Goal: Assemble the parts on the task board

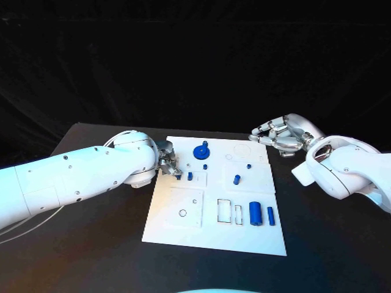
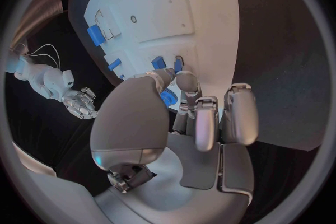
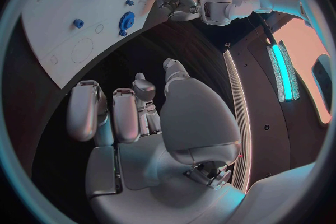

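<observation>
Left robot hand (image 1: 167,162) sits at the task board's (image 1: 191,229) left edge, fingers curled in tight by a small blue peg (image 1: 190,176); in the left wrist view sth blue shows betw. thumb and fingers (image 2: 183,81), so it's prob. pinching a part, tho can't tell for sure. Placement fits a seating step: hand low over the upper-left slots, where pegs go in. Right robot hand (image 1: 279,135) hovers off the board's far right corner, over the bench (image 1: 99,256), fingers loosely apart, nothing in it; looks parked out of the way.

Board is a white plate, mid-bench, w/ outlined recesses. Parts are blue: round knob piece (image 1: 201,150) near the far edge, short cylinder (image 1: 236,180) mid-board, two upright bars (image 1: 255,213) bottom right beside empty rectangular slots. Several recesses unfilled, so assembly's partway.
</observation>
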Robot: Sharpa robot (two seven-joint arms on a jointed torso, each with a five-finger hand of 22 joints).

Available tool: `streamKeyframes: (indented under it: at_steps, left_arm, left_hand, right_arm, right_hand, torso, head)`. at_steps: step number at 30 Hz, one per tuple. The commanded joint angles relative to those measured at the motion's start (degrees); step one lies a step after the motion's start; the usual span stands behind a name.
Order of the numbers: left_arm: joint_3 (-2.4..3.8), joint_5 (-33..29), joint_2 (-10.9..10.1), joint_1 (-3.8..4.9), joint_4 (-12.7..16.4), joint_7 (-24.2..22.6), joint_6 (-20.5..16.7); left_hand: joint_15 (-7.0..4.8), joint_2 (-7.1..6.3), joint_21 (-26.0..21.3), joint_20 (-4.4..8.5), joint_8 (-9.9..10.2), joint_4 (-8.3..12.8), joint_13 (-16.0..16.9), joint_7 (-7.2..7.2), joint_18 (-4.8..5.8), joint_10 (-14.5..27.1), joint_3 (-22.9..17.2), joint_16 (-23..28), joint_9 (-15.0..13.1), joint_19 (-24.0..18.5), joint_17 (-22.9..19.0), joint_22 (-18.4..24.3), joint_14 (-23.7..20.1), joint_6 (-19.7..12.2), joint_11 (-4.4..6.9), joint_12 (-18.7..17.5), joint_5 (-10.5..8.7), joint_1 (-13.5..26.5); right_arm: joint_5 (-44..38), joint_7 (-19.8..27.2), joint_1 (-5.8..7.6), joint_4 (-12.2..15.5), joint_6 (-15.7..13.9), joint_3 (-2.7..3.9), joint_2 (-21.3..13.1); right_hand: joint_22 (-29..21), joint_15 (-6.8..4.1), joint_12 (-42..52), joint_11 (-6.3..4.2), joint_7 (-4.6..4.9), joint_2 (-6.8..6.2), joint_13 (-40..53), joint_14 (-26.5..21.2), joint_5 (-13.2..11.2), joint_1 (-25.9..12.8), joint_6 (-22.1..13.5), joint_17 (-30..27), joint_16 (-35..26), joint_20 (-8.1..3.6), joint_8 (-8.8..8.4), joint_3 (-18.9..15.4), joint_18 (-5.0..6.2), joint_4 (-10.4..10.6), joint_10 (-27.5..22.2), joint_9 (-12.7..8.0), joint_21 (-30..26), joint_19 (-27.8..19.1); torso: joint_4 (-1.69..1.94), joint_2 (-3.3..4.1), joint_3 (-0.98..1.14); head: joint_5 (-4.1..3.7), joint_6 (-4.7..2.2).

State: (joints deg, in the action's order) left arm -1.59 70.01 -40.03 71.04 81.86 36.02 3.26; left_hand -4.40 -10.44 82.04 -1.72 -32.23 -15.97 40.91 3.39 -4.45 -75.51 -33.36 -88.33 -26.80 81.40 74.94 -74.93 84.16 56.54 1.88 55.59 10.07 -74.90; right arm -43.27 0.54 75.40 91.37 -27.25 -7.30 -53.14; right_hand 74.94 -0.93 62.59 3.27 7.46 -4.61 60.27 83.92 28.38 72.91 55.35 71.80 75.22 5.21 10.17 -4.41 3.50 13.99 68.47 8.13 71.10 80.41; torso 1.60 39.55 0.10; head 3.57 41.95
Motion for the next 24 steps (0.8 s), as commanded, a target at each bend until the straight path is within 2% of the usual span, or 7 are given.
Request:
streamKeyframes:
  at_steps: [1, 13, 24]
  left_arm:
    - [0.0, 1.0, 0.2, -0.04, 0.2, 0.3, 2.0]
    - [-0.01, 2.1, 0.3, -0.15, 0.4, 0.4, 2.5]
    - [-0.02, 2.3, 0.4, -0.16, 0.3, 0.4, 2.9]
  left_hand:
    - [-0.36, -0.15, 0.3, 0.06, -0.2, 9.3, -0.1, -0.82, 1.17, -0.4, -9.7, -0.4, -0.1, 0.3, 13.4, -1.3, 5.3, 0.7, -0.12, 0.2, 0.01, -0.1]
    - [-0.37, -0.12, 0.2, 0.07, -0.2, 9.3, -0.1, -0.83, 1.16, -0.5, -9.9, -0.4, -0.1, 0.3, 13.4, -1.3, 5.3, 0.7, -0.1, 0.1, 0.02, 0.1]
    - [-0.38, -0.14, 0.2, 0.08, -0.2, 9.3, 0.0, -0.84, 1.14, -0.5, -9.9, -0.4, -0.1, 0.2, 13.4, -1.2, 5.3, 0.7, -0.1, 0.2, 0.02, 0.2]
  right_arm:
    - [-0.6, 0.3, -0.06, 0.0, 0.5, 0.0, 0.0]
    - [-0.6, 0.4, -0.08, 0.0, 0.5, 0.0, 0.0]
    - [-0.6, 0.4, -0.1, 0.0, 0.6, 0.0, 0.0]
  right_hand:
    - [4.6, -0.28, 0.4, -0.25, 0.29, 0.43, 0.1, 1.8, 0.4, 0.1, 0.3, 0.1, -0.1, -0.22, 0.32, -0.3, 0.74, 0.0, -0.1, -0.1, 0.0, 0.1]
    - [4.6, -0.29, 0.4, -0.27, 0.28, 0.57, 0.0, 1.9, 0.5, 0.1, 0.3, 0.1, -0.1, -0.24, 0.36, -0.5, 0.74, 0.1, -0.1, -0.1, 0.0, 0.1]
    - [4.6, -0.29, 0.4, -0.27, 0.28, 0.57, 0.0, 1.9, 0.5, 0.1, 0.3, 0.1, -0.1, -0.24, 0.36, -0.5, 0.74, 0.1, -0.1, -0.1, 0.0, 0.1]
  torso:
    - [0.0, 0.01, 0.0]
    - [0.0, 0.05, 0.02]
    - [-0.01, 0.07, 0.0]
  head:
    - [0.04, -0.15]
    - [0.03, -0.34]
    - [0.09, -0.15]
